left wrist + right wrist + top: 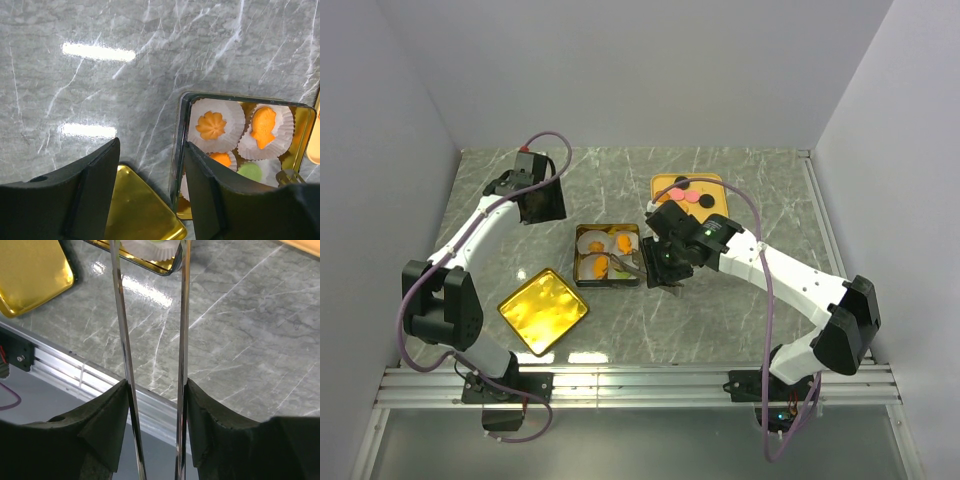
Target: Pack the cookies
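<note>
An open tin (581,278) holds orange cookies (599,265) in white paper cups. In the left wrist view an orange flower cookie (211,125), a fish-shaped orange one (263,127) and a green one (249,171) lie in the tin (178,150). More pink and black cookies (691,197) lie on a tan board (665,183) behind. My right gripper (665,262) is half open around metal tongs (122,340), whose tips reach the tin's right edge by a green cookie in a cup (150,244). My left gripper (542,200) is open and empty, left of the tin.
The gold tin lid (543,310) lies face up at the front left, also in the left wrist view (135,210) and the right wrist view (30,270). The table's front metal rail (75,375) runs below the tongs. Grey walls enclose the sides and back.
</note>
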Motion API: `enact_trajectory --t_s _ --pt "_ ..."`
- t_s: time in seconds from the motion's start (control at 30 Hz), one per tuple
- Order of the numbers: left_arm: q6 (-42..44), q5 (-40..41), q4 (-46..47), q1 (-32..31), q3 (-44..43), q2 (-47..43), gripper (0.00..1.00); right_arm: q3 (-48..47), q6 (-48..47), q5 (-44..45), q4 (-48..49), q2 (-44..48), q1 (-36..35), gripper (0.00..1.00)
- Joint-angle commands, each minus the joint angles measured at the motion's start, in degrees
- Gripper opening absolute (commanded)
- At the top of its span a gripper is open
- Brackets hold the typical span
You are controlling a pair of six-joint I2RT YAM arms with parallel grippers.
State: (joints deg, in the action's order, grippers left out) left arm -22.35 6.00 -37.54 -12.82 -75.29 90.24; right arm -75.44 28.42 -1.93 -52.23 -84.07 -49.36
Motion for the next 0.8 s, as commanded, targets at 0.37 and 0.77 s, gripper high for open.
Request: enact_trajectory --t_s 0.37,0.77 --pt "0.5 0.9 -0.7 1.2 -2.8 -2.4 0.59 -8.3 0.0 7.2 1.2 7.6 4.2 0.57" --pt "1.3 2.0 -4.4 2.4 -1.3 -7.1 0.61 -2.4 -2.3 13.2 4.5 5.1 31.9 0.57"
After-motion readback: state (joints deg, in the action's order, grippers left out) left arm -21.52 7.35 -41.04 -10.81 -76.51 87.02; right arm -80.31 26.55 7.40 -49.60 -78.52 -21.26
